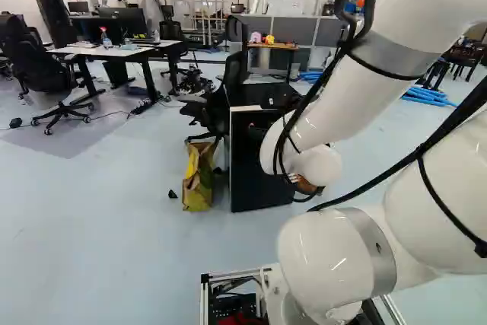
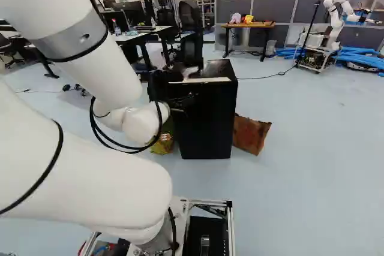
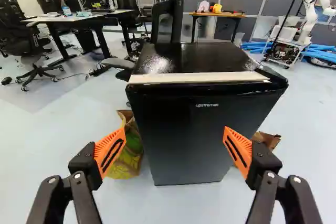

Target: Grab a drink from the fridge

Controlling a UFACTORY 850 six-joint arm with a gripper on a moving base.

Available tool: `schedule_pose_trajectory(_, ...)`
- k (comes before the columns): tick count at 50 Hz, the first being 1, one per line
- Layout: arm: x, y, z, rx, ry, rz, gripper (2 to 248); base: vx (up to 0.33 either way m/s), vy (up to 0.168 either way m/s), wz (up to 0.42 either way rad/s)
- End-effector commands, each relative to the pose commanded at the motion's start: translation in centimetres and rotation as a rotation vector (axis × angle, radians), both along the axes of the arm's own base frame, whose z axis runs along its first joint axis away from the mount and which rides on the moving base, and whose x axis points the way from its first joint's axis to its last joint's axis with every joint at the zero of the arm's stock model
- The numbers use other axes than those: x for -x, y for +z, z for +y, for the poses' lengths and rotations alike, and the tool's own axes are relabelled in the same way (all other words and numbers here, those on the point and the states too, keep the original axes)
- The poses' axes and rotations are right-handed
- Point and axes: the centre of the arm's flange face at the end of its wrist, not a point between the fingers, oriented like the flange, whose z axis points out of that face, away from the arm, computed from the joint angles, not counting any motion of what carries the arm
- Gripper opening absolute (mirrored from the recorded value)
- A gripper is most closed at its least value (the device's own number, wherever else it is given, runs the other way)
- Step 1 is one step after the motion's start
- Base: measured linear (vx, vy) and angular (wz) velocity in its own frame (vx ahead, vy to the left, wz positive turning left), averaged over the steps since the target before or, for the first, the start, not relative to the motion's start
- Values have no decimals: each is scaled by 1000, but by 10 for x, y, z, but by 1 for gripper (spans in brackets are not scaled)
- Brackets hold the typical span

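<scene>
In the right base view my gripper shows small and dark past the wrist, in front of the black fridge. The wrist view shows the gripper wide open, its orange pads well apart with nothing held. Straight ahead of it stands the same small fridge, upright on the floor, its door shut and a pale strip along the top front edge. No drink is in sight. The arm hides part of the fridge in both base views.
A yellow-brown bag stands beside the fridge, and a brown paper bag lies at its other side. An office chair is behind it. Desks stand farther off. Another robot is at the far right of the right base view.
</scene>
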Motion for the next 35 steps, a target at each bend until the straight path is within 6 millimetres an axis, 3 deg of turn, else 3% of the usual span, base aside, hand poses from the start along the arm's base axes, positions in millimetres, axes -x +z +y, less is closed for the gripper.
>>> schedule_pose_trajectory(25, 0, 0, 0, 0, 0, 0, 247, 41, 78, -15)
schedule_pose_trajectory(35, 0, 0, 0, 0, 0, 0, 247, -1, 8, 2)
